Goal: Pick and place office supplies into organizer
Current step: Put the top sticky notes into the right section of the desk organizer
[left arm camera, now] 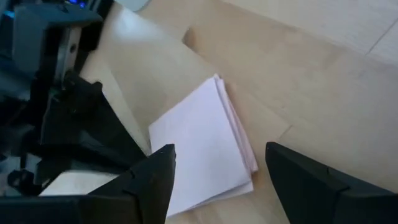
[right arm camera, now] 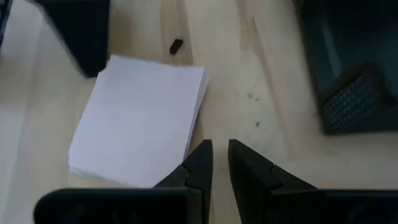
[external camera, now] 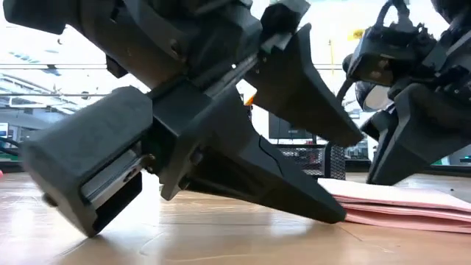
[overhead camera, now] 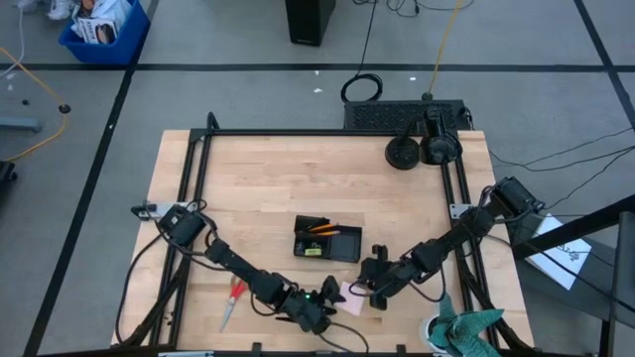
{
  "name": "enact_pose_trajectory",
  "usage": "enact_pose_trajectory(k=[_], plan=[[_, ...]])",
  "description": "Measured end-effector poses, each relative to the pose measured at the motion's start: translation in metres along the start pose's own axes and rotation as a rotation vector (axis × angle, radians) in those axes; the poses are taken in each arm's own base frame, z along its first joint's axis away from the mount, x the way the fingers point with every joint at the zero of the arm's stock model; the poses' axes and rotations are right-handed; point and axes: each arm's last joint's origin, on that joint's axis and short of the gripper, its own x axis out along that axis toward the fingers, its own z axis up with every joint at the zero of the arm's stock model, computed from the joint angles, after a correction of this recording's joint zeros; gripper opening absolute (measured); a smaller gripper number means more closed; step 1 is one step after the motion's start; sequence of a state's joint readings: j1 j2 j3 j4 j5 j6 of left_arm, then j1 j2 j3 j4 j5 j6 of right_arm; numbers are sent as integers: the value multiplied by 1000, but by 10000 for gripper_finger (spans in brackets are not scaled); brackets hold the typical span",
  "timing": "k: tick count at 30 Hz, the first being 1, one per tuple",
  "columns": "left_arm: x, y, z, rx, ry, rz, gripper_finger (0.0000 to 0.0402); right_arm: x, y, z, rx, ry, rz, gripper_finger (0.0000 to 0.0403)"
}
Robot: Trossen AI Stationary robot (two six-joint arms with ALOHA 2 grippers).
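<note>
The pink sticky-note pad (overhead camera: 352,297) lies flat on the table near its front edge, between my two grippers. My left gripper (left arm camera: 221,180) is open and slants down at the pad (left arm camera: 205,146), one finger on either side of its near corner. My right gripper (right arm camera: 221,155) is shut with nothing between its fingers, its tips beside the pad's edge (right arm camera: 193,134). The black organizer (overhead camera: 327,241) sits mid-table with orange pencils (overhead camera: 322,229) in it. Red-handled scissors (overhead camera: 234,297) lie flat at the front left. A tiny dark mark in the wood lies just beyond the pad. My left gripper's lower finger (external camera: 294,193) comes down to the pad's near edge (external camera: 353,213) in the low view; I cannot tell whether it touches the pad. My right gripper's shut fingertips (right arm camera: 199,163) stand at the pad's side; whether they touch it cannot be told.
A teal cloth (overhead camera: 466,332) lies at the front right corner. Round black discs (overhead camera: 422,151) stand at the back right by a dark box. A black frame (overhead camera: 198,178) runs along the table's left, far and right sides.
</note>
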State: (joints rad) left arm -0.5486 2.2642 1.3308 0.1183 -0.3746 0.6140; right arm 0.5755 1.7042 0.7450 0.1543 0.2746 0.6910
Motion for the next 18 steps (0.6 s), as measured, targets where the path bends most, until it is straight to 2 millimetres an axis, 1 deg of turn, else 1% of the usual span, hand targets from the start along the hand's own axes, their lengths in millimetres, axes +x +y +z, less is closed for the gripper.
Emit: enact_pose_trajectory(k=[4, 13, 15, 18], plan=[[2, 3, -4, 12, 4, -29, 242, 1, -4, -4, 33, -8, 25, 47], [3, 5, -6, 106, 7, -40, 218, 1, -5, -4, 31, -15, 32, 47], [3, 6, -6, 101, 4, -36, 208, 1, -4, -3, 21, -24, 39, 47], [5, 8, -8, 79, -1, -49, 180, 1, -3, -2, 14, -38, 50, 47]])
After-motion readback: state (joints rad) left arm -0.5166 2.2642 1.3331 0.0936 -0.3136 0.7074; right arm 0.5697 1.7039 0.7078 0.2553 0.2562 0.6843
